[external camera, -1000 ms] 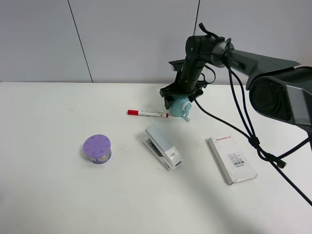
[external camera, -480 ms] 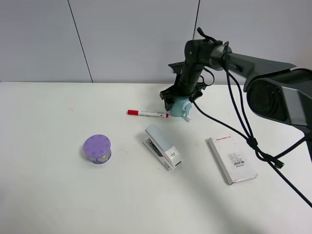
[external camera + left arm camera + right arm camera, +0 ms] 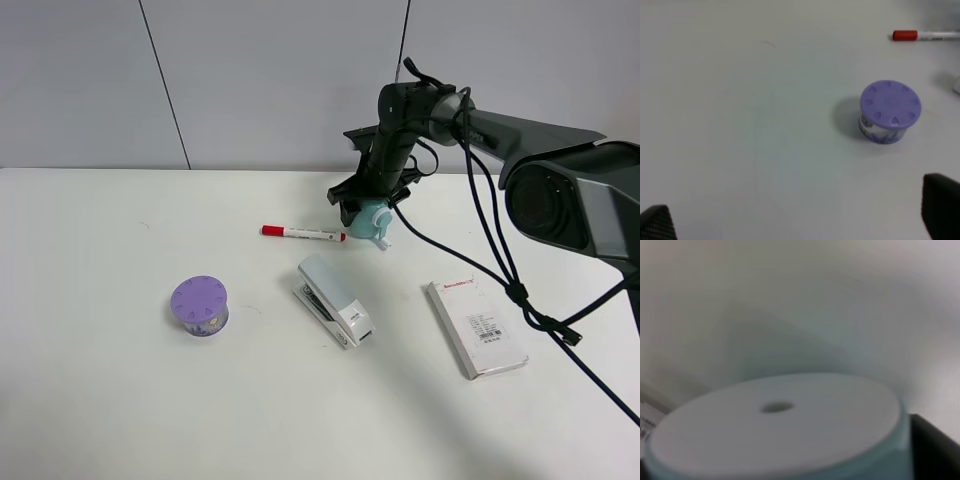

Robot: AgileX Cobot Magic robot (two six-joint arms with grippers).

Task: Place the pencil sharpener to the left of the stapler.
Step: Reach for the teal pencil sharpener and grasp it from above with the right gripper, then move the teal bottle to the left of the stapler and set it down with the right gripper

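The right gripper (image 3: 364,203) sits over the sharpener (image 3: 371,222), which rests on the table (image 3: 120,400) behind the stapler (image 3: 335,300), just beside the end of the marker (image 3: 302,233). Its jaws flank the body, but whether they are clamped on it I cannot tell. A shallow hold on that rounded shell could let it slip or roll on lifting, knocking the marker or stapler. The right wrist view shows only the sharpener's white face, parts of the dark fingers (image 3: 940,450) at its rim and a corner of the white box; the high view alone gives the layout.

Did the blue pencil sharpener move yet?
No. The pencil sharpener stays right beside the marker's white end, with the right hand around it.
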